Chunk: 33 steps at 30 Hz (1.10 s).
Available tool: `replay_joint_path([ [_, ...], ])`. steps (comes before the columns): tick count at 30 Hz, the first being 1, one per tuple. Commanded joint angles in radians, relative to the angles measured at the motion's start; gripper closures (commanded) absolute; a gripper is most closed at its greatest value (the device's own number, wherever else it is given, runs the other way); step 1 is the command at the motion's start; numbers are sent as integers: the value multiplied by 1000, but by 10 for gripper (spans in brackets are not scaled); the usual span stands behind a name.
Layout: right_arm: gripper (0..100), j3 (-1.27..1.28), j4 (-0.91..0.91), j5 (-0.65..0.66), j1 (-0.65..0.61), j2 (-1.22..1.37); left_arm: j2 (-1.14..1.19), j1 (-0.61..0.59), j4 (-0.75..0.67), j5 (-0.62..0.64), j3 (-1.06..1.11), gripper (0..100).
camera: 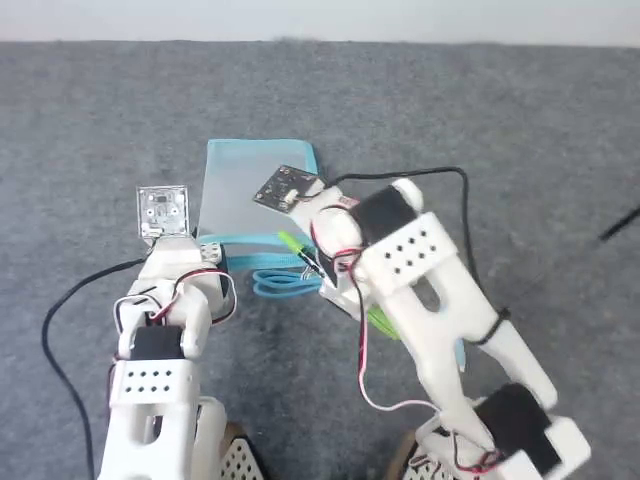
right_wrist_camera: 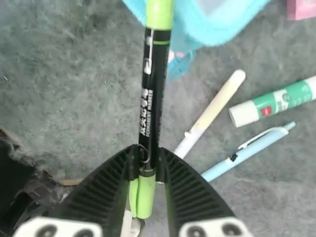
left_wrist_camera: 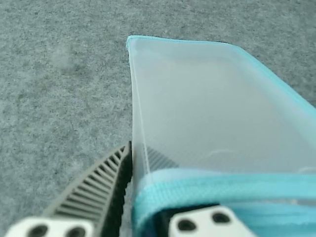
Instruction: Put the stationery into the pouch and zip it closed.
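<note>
Robotics lab bench, seemingly; grey felt mat [camera: 90, 120]; white printed arms [camera: 440, 300]; loose wiring [camera: 362, 352].

You have a frosted, smooth plastic pouch [left_wrist_camera: 212, 113] with woven cloth edging, a glossy plastic marker [right_wrist_camera: 150, 98], and a matt, rough felt table cover [camera: 500, 120]

Glue stick [right_wrist_camera: 276, 106], marker [right_wrist_camera: 149, 98] end cut by frame edge; pouch [camera: 240, 190] near edge partly under arms.

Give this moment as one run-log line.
left gripper: shut on pouch | right gripper: shut on green marker, tip at pouch zipper edge | loose: glue stick, blue pen
</note>
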Motion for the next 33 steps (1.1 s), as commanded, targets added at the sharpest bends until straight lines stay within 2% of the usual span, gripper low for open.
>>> replay_joint_path([
  [1, 992, -95, 22, -17, -41, 5, -12, -3, -32, 21, -12, 988],
  [9, 992, -55, 38, 80, -71, -130, -9, -3, -32, 21, -12, 988],
  [23, 992, 101, -48, 75, -73, -124, -9, -3, -32, 21, -12, 988],
  [28, 992, -3, -45, -6, -71, -5, -12, -3, -32, 21, -12, 988],
  [33, 992, -187, -35, -14, -71, 176, -12, -3, -32, 21, -12, 988],
])
